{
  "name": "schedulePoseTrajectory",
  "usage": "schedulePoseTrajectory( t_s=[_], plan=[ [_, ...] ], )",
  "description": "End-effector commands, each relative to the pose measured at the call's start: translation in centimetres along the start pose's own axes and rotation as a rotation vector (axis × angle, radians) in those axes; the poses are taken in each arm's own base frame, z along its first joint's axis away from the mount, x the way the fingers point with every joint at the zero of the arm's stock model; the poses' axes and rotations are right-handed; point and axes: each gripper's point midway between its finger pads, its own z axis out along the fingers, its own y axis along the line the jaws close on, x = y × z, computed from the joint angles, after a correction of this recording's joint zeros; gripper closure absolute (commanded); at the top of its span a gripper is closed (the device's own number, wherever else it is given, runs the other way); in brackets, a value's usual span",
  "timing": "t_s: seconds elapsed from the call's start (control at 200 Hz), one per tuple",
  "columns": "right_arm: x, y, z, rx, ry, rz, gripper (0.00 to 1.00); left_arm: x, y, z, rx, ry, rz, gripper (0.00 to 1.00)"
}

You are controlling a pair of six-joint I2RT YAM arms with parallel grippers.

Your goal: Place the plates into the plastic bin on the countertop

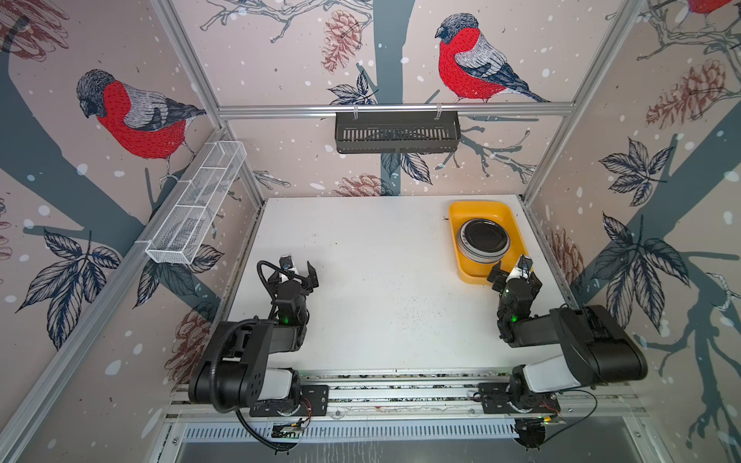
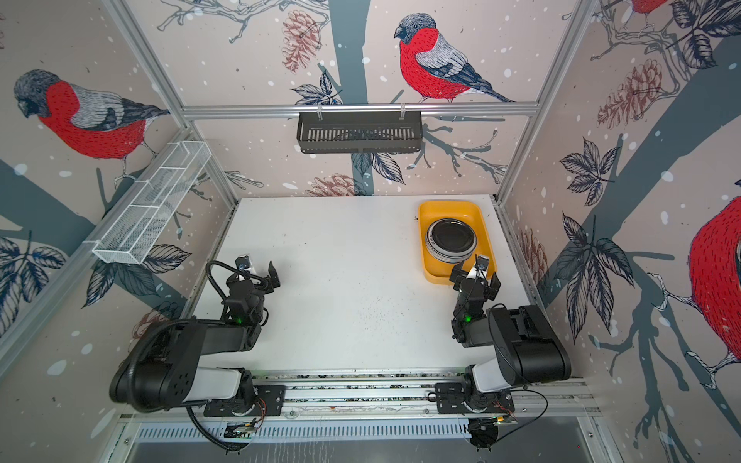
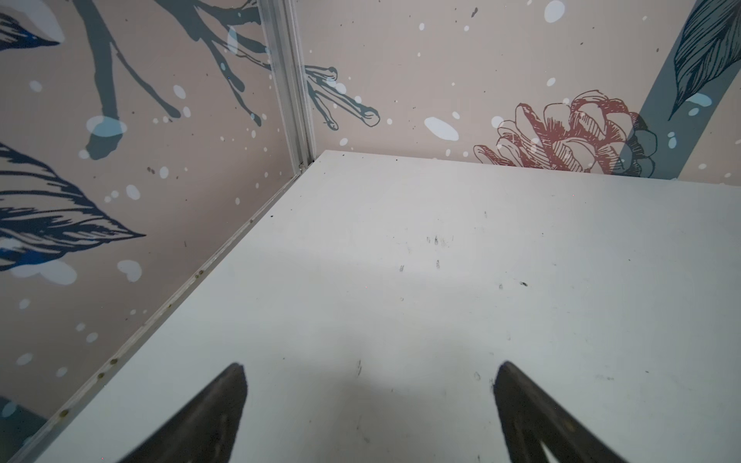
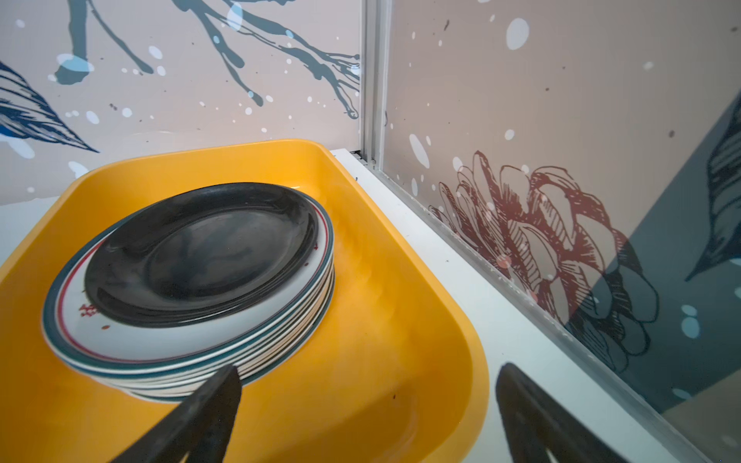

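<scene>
The plates (image 1: 484,239) sit stacked in the bin (image 1: 473,209), black one topmost, since one stack just fits. Left claw (image 1: 296,272) and right claw (image 1: 515,270) gape wide, empty; the job looks done.

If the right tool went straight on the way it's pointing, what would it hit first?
The right tool would probably meet the bin first, at its near corner beside the plates; depth is unclear.

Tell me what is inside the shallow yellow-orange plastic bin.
One stack of round white plates with dark green rims, topped by a smaller black plate, sits in the bin. The lower plates' centres and the floor beneath are covered.
</scene>
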Motion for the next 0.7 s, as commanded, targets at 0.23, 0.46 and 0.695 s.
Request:
schedulePoseTrajectory(
  t_s=[0.23, 0.46, 0.695],
  plan=[
    [-1.6, 0.4, 1.1, -0.062, -0.069, 0.057, 0.00, -1.3, -0.7, 1.5, 0.027, -0.067, -0.002, 0.02],
    [-1.6, 0.4, 1.3, -0.068, -0.064, 0.060, 0.01, -1.4, -0.6, 1.6, 0.031, -0.071, -0.006, 0.02],
    [-1.8, 0.4, 0.9, -0.064, -0.079, 0.057, 0.00, -1.5, -0.6, 1.3, 0.030, -0.080, -0.002, 0.02]
  ],
)
